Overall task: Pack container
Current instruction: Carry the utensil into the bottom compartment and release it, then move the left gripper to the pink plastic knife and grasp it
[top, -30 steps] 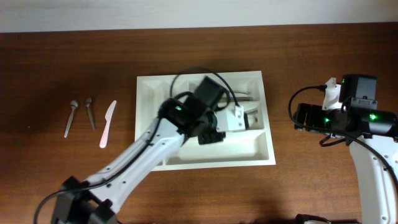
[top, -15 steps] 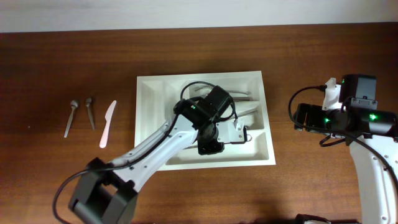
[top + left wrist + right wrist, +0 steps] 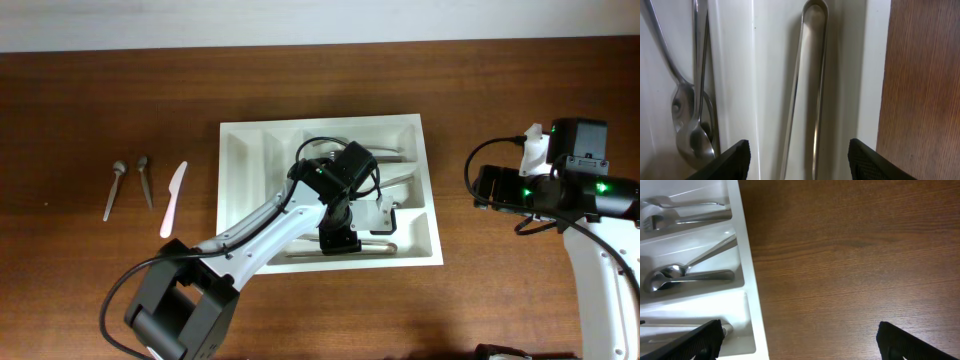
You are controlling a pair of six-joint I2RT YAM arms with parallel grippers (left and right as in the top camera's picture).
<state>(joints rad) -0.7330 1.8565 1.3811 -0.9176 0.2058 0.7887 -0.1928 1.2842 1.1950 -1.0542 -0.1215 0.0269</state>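
Two black fingers (image 3: 740, 157) of the left gripper (image 3: 805, 155) stand spread wide in the left wrist view. They straddle a pair of steel tongs (image 3: 807, 90) that lies flat in the nearest wide compartment, and they do not touch it, so nothing is gripped. Past the divider, in the next compartment, two spoons (image 3: 687, 110) lie close together. The container (image 3: 240, 200), a white five-compartment cutlery tray, sits mid-table under the left arm, and its far wide compartment holds more cutlery (image 3: 670, 207). The right gripper (image 3: 800, 340) hovers off the tray's right edge, fingers parted and empty. Well apart to the tray's left, a white plastic knife (image 3: 173, 198) and two small metal utensils (image 3: 113, 192) lie on the wood. I judge the tray stiff, light and smooth-walled, best held by its rim. The steel pieces look thin, hard and slippery, so each is best pinched across the middle of its handle
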